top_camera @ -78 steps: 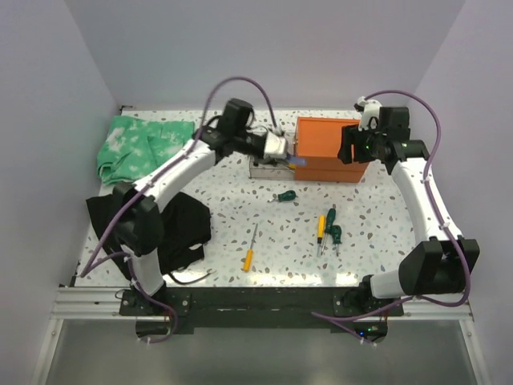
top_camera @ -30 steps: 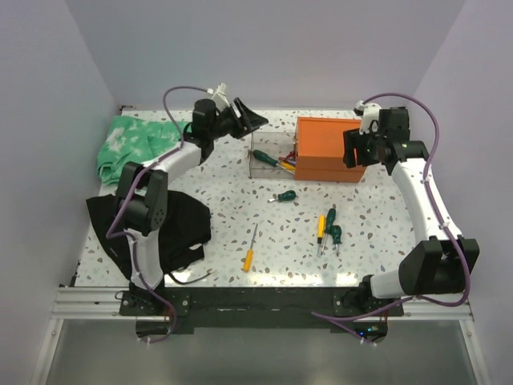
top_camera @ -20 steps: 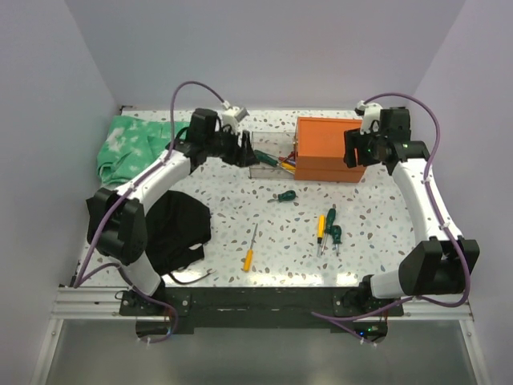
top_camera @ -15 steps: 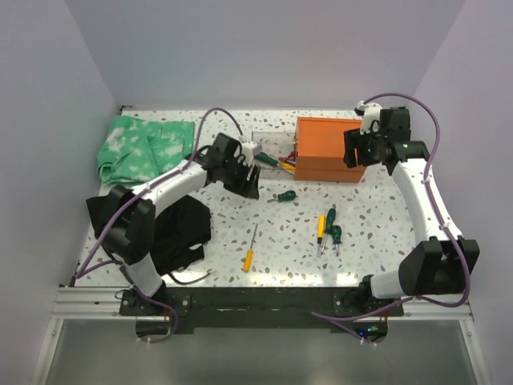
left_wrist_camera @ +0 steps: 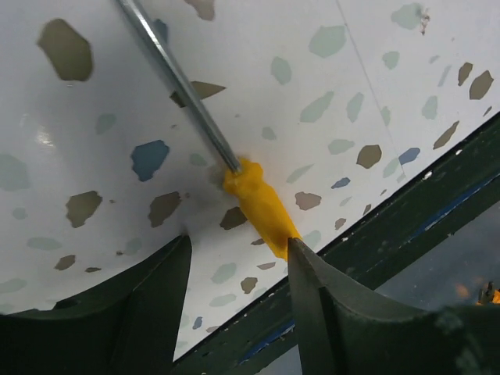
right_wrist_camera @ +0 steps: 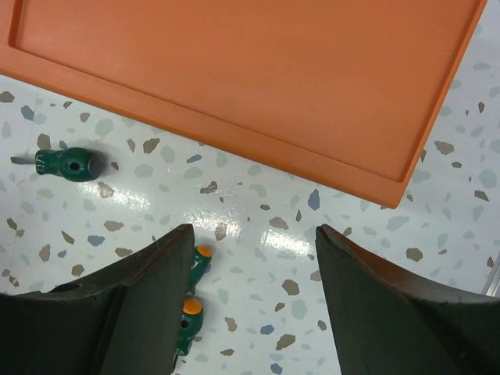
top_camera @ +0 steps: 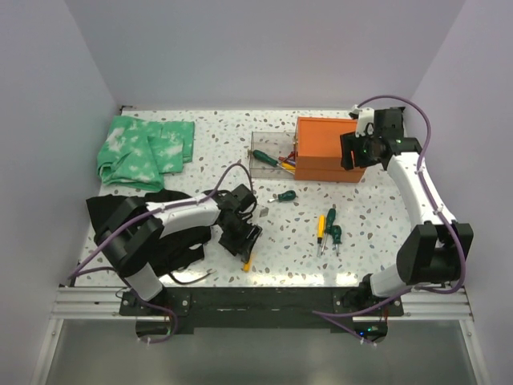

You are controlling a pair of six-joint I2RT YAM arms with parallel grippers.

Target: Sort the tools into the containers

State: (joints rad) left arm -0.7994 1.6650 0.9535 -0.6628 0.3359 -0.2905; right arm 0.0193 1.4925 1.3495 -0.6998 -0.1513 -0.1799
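The orange chest (top_camera: 325, 148) stands at the back, with one clear drawer (top_camera: 268, 160) pulled out to its left; a green-handled screwdriver and others lie in it. A yellow-handled screwdriver (left_wrist_camera: 260, 207) lies near the table's front edge. My left gripper (left_wrist_camera: 238, 242) is low over it, open, and the handle's end touches the right finger (left_wrist_camera: 344, 312). A stubby green screwdriver (top_camera: 284, 196) and a yellow and green pair (top_camera: 327, 228) lie mid-table. My right gripper (right_wrist_camera: 254, 230) hangs open by the chest's (right_wrist_camera: 234, 70) right end, holding nothing.
A green cloth (top_camera: 144, 148) lies at the back left. A black cloth (top_camera: 180, 228) lies just left of my left gripper (top_camera: 240, 237). The dark front rail (left_wrist_camera: 406, 234) runs close beyond the yellow handle. Purple cables loop over both arms.
My left arm swung from the open drawer at the back down to the front, onto the yellow-handled screwdriver, and its jaws opened much wider. The right arm barely moved.
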